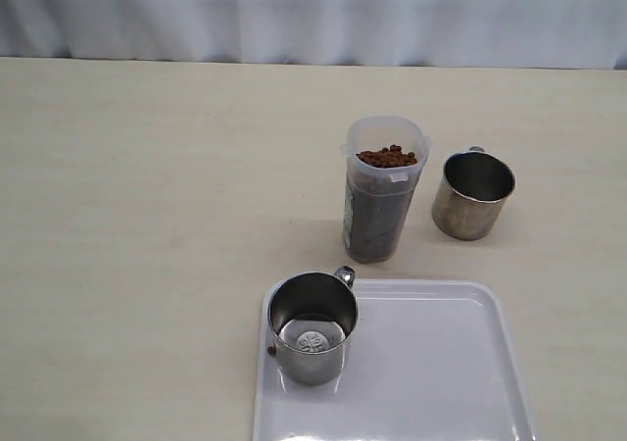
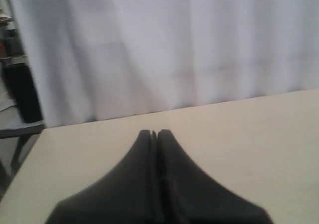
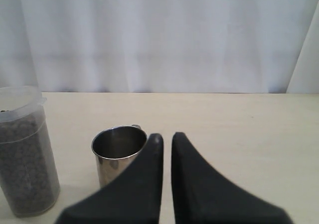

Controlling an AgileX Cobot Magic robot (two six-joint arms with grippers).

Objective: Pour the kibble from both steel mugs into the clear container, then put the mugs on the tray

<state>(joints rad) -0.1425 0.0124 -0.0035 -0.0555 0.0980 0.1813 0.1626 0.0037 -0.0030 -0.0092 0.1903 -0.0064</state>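
Note:
The clear container (image 1: 384, 191) stands mid-table, filled nearly to the rim with kibble (image 1: 387, 156). One steel mug (image 1: 473, 194) stands upright on the table to its right. The other steel mug (image 1: 312, 325) stands upright and empty on the far-left corner of the white tray (image 1: 431, 372). Neither gripper shows in the exterior view. In the right wrist view my right gripper (image 3: 166, 137) is open by a narrow gap, empty, just beside the table mug (image 3: 114, 152), with the container (image 3: 25, 154) further left. My left gripper (image 2: 155, 133) is shut on nothing over bare table.
A single loose pellet (image 1: 271, 351) lies at the tray's left rim beside the mug. A pale curtain (image 1: 313, 15) hangs behind the table's far edge. A dark chair or stand (image 2: 20, 104) sits off the table's corner in the left wrist view.

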